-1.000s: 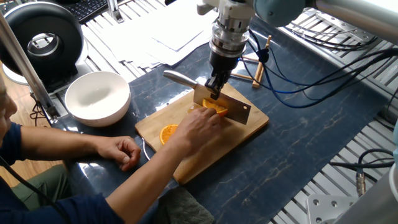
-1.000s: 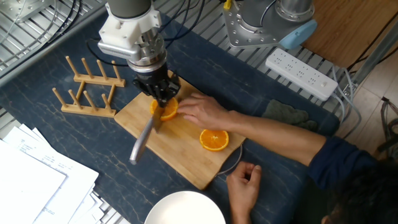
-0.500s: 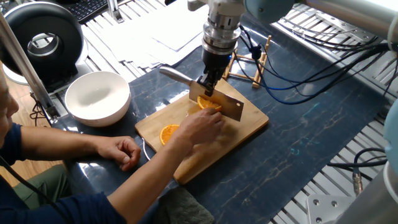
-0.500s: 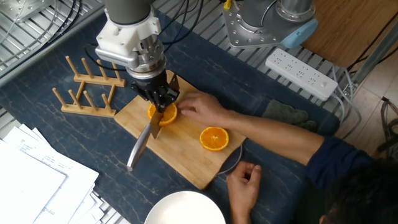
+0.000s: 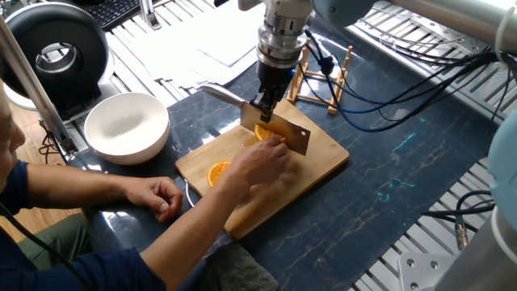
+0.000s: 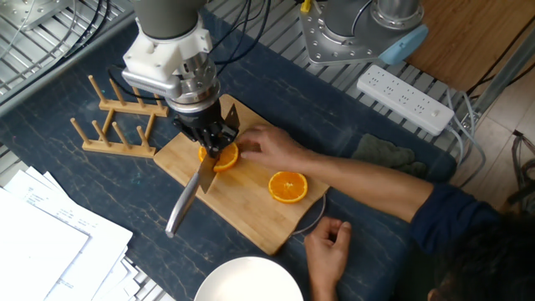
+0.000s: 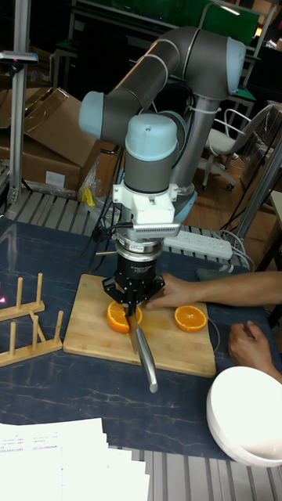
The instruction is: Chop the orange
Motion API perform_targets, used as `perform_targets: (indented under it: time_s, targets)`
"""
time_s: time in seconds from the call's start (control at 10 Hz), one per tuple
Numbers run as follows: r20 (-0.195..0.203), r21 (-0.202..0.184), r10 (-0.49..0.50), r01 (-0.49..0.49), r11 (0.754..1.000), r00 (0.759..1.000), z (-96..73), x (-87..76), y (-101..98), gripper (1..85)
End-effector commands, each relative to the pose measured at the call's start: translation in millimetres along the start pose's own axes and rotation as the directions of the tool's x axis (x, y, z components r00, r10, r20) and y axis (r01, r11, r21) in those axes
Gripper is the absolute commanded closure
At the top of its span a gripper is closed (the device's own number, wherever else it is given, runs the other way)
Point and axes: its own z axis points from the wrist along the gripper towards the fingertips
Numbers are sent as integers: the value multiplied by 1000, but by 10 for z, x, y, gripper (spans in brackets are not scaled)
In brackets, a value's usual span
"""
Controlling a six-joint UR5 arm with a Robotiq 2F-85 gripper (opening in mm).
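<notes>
One orange half [image 5: 262,132] lies cut side up on the wooden cutting board [image 5: 324,161], held steady by a person's hand [image 5: 257,164]. My gripper [image 5: 266,106] is shut on a cleaver-style knife [image 5: 284,135]. The blade stands on edge against this half. In the other fixed view the gripper [image 6: 211,140] is right over the same half [image 6: 224,157], and the knife handle [image 6: 179,211] sticks out toward the papers. A second orange half [image 6: 288,186] lies flat farther along the board. The tall fixed view shows both halves [image 7: 118,317] [image 7: 190,318], the gripper [image 7: 131,301] and the board [image 7: 94,337].
A white bowl [image 5: 126,125] stands beside the board, and the person's other hand [image 5: 161,196] rests near it. A wooden peg rack [image 6: 117,125] sits behind the board. Papers [image 6: 42,242] lie at the table edge, and a power strip [image 6: 405,98] is at the far side.
My gripper and the knife have shifted across the board, away from the person's fingers and toward the papers. The held orange half shows more. The other half has not moved.
</notes>
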Motion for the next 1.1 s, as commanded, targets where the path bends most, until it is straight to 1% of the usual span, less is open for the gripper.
perform_targets:
  time_s: [0.0,0.3,0.8,1.0]
  targets:
    - [6,-12,4,-4,1000,1000,-18,-41,2,843]
    - [9,-11,-2,2,1000,1000,7,41,-2,843]
    - [15,-11,-28,28,1000,999,64,255,-100,843]
    - [11,-14,-32,32,999,999,21,334,-96,843]
